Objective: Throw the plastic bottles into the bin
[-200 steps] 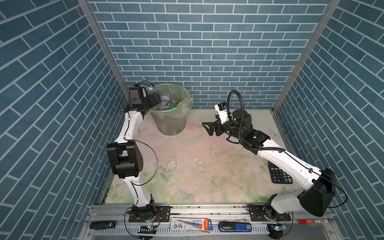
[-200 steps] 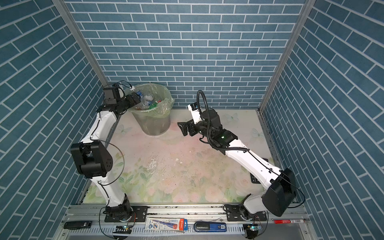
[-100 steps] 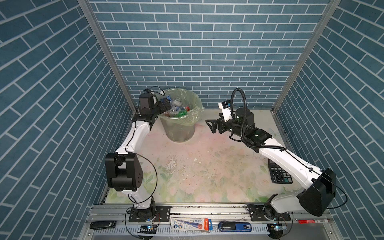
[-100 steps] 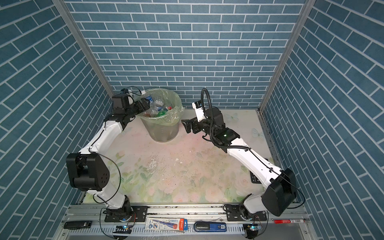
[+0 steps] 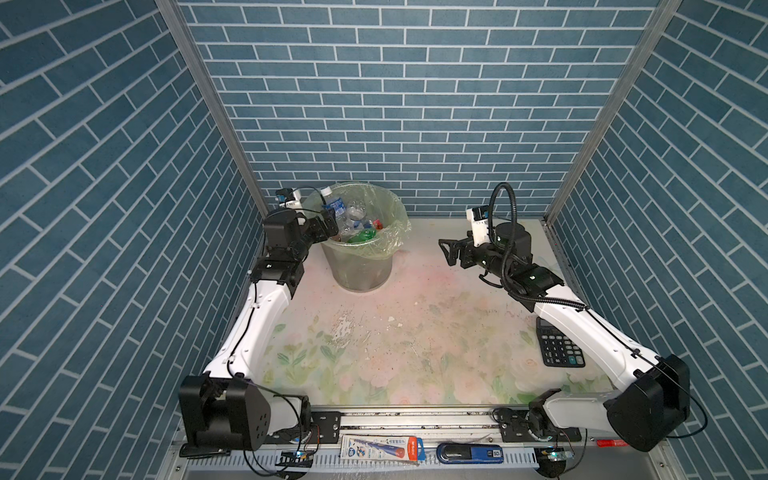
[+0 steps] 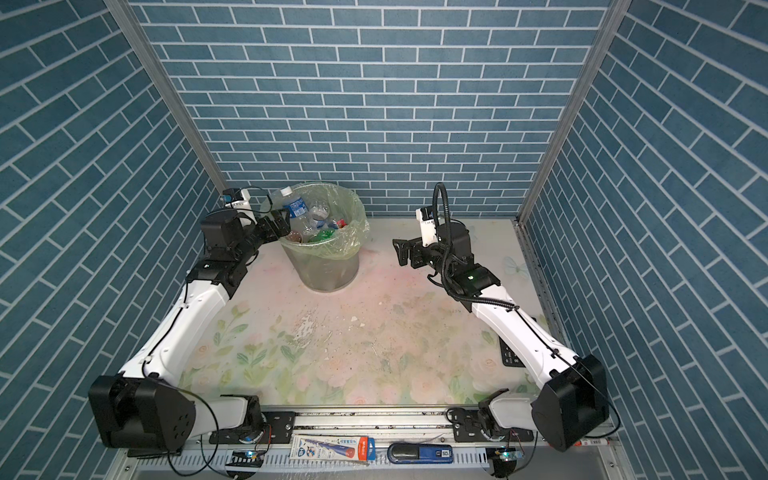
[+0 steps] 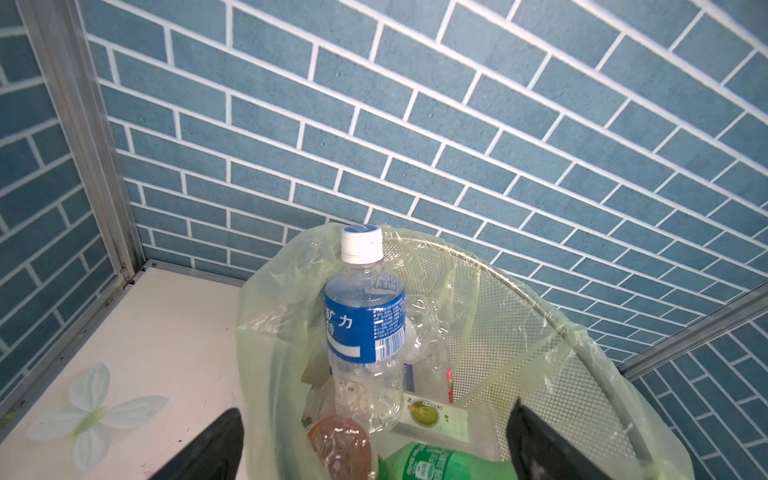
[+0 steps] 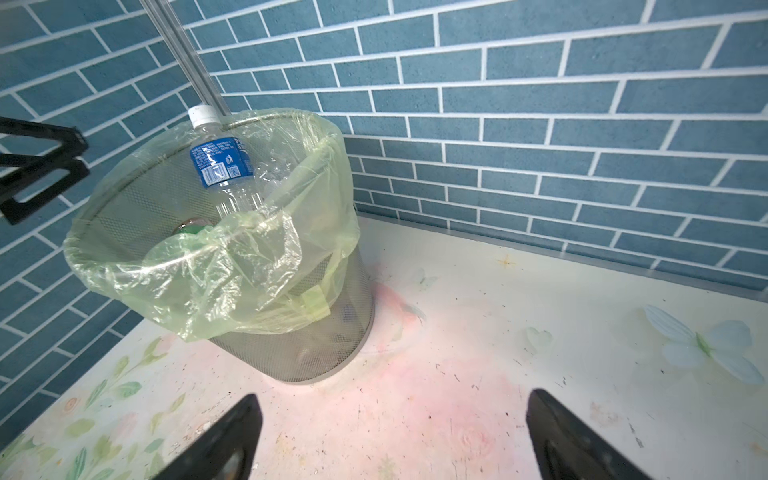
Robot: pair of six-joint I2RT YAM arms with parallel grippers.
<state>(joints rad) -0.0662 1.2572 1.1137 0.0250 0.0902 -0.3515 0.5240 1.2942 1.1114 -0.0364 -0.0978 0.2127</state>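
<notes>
Blue brick-pattern walls [image 5: 374, 104] close in a pale floral tabletop [image 5: 415, 332]. On it, near the back wall, stands the round grey mesh bin [image 5: 361, 270], lined with a crinkly pale green bag folded over its rim.

The left gripper [image 5: 325, 222] hangs at the bin's rim on the side nearest its own arm, jaws spread wide and empty. The right gripper [image 5: 448, 251] hovers well apart from the bin on the opposite side, facing it, also spread and carrying nothing. A black calculator [image 5: 559, 347] lies far from the bin, by the right arm.

The plastic bottles [image 7: 386, 415] are all inside the bin; none shows on the table around it. A clear bottle with a blue label and white cap [image 7: 365, 328] stands upright, its cap above the rim. Below it lie a green bottle [image 7: 436, 461] and a brown one [image 7: 338, 440].

These look empty and thin-walled, so probably very light, easily dented and slick. A grip across the labelled mid-body, or just under the cap, should hold best. The bin itself looks light enough to slide if nudged.
</notes>
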